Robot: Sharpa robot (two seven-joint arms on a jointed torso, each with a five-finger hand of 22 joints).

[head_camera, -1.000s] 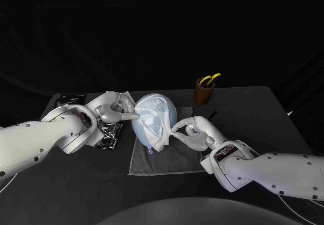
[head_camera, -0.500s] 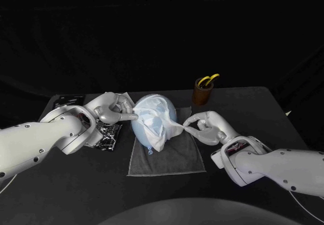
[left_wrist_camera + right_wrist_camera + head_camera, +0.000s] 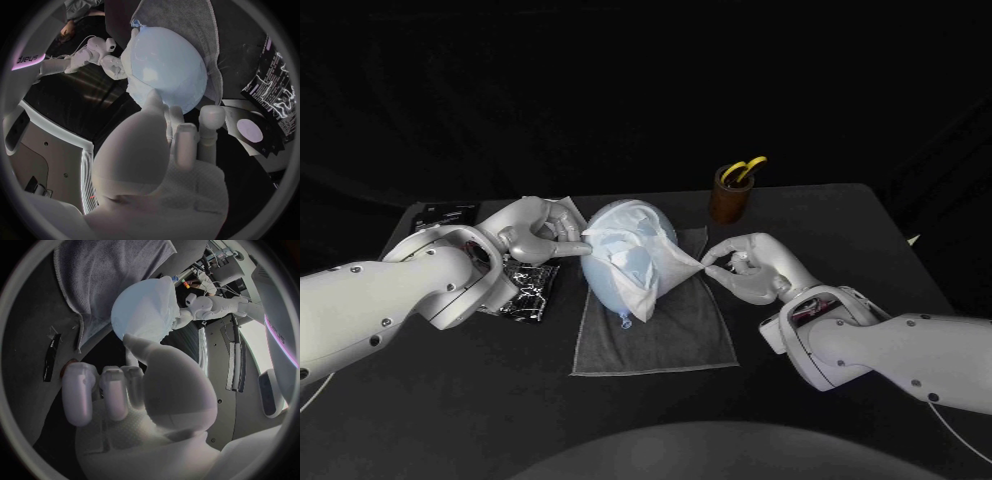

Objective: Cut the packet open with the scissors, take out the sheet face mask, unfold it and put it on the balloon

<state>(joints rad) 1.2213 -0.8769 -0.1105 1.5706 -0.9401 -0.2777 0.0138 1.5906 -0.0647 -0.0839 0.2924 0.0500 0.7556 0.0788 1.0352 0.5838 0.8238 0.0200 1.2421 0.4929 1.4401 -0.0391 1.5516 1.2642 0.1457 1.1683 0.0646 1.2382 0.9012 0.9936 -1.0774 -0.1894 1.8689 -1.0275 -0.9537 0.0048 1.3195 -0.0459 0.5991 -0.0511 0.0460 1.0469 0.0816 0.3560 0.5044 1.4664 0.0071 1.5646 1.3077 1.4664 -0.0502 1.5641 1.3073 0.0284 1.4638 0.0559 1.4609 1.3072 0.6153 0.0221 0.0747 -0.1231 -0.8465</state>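
Observation:
A pale blue balloon [image 3: 620, 268] lies on a grey towel [image 3: 658, 338] mid-table, with the white sheet mask [image 3: 646, 245] draped over its upper side. My left hand [image 3: 538, 235] is pressed against the balloon's left side, part open and pressing on the mask's edge there; the left wrist view shows that hand [image 3: 172, 145] right at the balloon [image 3: 165, 67]. My right hand [image 3: 750, 268] pinches the mask's right edge and holds it stretched out past the balloon. The scissors [image 3: 747, 168], yellow-handled, stand in a brown cup [image 3: 730, 202] behind.
The cut black packet [image 3: 528, 290] lies left of the towel, under my left forearm. Another black packet [image 3: 444, 213] sits at the table's far left corner. A small black strip [image 3: 750, 243] lies between the cup and my right hand.
My right hand has moved right and slightly back, drawing the mask's edge out from the balloon into a stretched flap. The left hand and the balloon have stayed put.

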